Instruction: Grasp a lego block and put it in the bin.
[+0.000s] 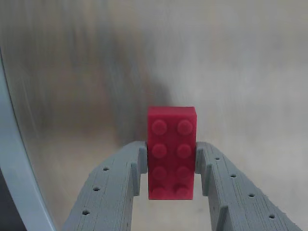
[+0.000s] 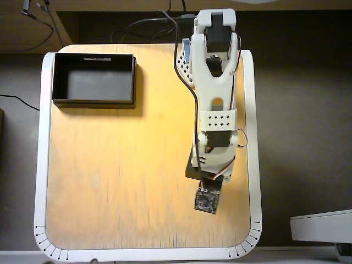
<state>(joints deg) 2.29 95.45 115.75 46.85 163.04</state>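
Table: we see a pale wooden top with a white rim (image 2: 42,165) in the overhead view, standing on a dark floor; in the wrist view its surface (image 1: 231,62) looks blurred and streaked, and the white rim curves past at about 8 o'clock.
Arm: we find the white arm (image 2: 215,88) reaching from its base at 12 o'clock on the table down toward 5 o'clock, where its wrist and a small circuit board (image 2: 206,200) sit over the wood.
Gripper: we see the gripper (image 1: 171,163) only in the wrist view, its two grey fingers (image 1: 115,187) rising from the bottom edge; in the overhead view the arm hides it.
Claw state: we read the fingers as pressed against both long sides of the brick, one at 9 o'clock of it and one at 3 o'clock, so the claw is clamped on it.
Lego block: we see the red lego block (image 1: 171,152) at the middle of the wrist view, studs facing the camera in two columns of four, its long axis running from 6 to 12 o'clock, its upper end sticking out past the fingertips.
Bin: we find the black bin (image 2: 93,101) at the table's 10 o'clock corner, well apart from the arm's end, its grey floor bare.
Cables: we note dark cables (image 2: 137,30) behind the table near 12 o'clock.
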